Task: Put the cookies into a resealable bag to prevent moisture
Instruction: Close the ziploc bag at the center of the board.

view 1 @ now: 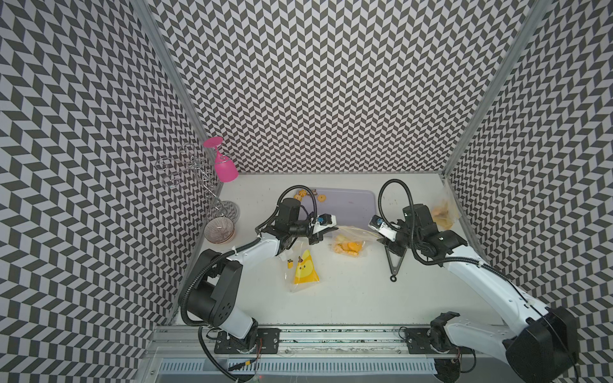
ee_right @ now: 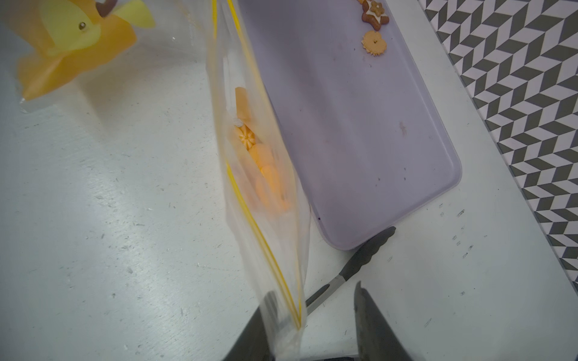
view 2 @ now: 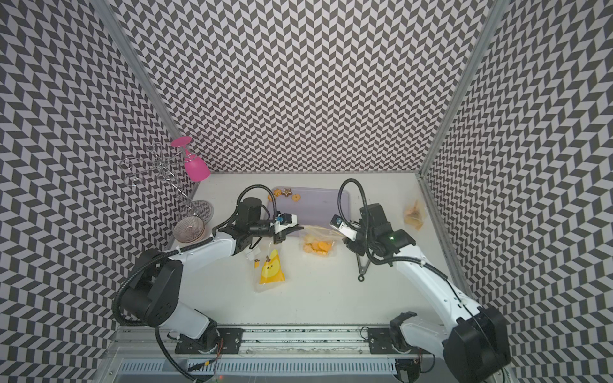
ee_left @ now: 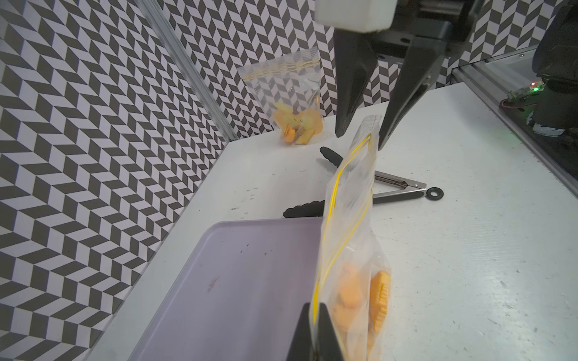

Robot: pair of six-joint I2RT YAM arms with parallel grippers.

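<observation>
A clear resealable bag (view 1: 348, 243) with a yellow zip line stands on the white table in front of the lilac tray (view 1: 351, 205), with several orange cookies (ee_right: 266, 175) inside it. My left gripper (ee_left: 314, 312) is shut on one end of the bag's zip edge. At the other end my right gripper (ee_right: 314, 290) is open, and the bag's corner (ee_right: 291, 325) lies against one finger, with a wide gap to the other. A round cookie (ee_right: 373, 42) and a star-topped one (ee_right: 375, 12) lie on the tray's far end.
Black-tipped metal tongs (view 1: 394, 258) lie on the table under my right arm. A chick-print bag (view 1: 305, 268) lies near the left arm. Another bag holding cookies (view 1: 442, 212) leans at the right wall. Stacked bowls (view 1: 219, 230) and a pink glass (view 1: 224, 165) stand at the back left.
</observation>
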